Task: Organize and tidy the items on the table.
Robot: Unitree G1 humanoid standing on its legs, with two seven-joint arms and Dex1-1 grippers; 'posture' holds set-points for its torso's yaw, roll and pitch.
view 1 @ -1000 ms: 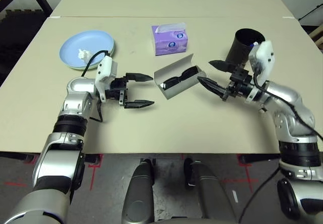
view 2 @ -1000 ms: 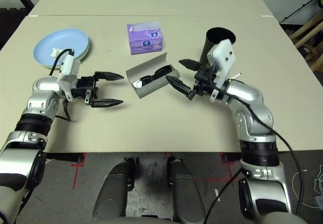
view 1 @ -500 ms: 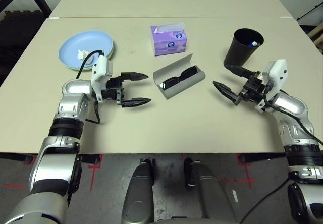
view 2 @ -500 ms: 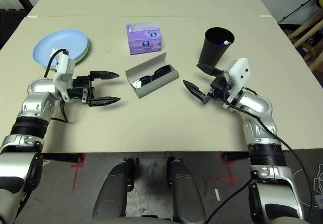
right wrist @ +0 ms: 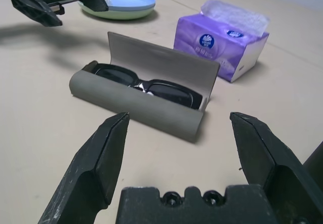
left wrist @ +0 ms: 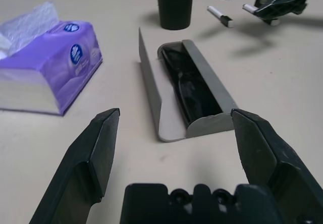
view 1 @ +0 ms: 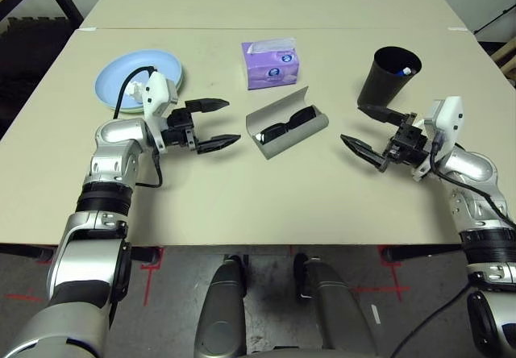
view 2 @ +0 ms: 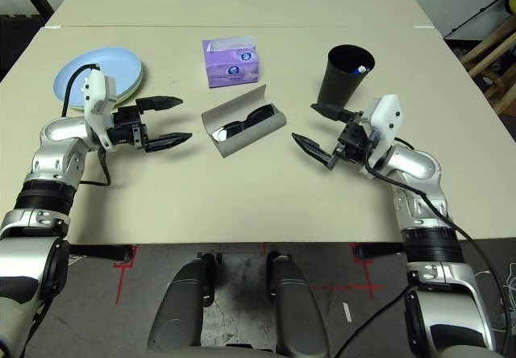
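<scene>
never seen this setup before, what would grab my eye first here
The open grey oblong glasses case with black sunglasses inside lies mid-table, and the two open black-fingered grippers, left and right, face it from either side without touching it. Behind it sits a purple tissue box, with stacked light blue and pale green plates far left and a black cup far right.

Table [view 1: 258, 205] centre: glasses case [view 1: 287, 122] — sunglasses [view 1: 284, 126] inside
Behind case: tissue box [view 1: 271, 64]
Far left: stacked plates [view 1: 121, 76]
Right: cup [view 1: 389, 76] — pens [view 1: 405, 71] inside
</scene>
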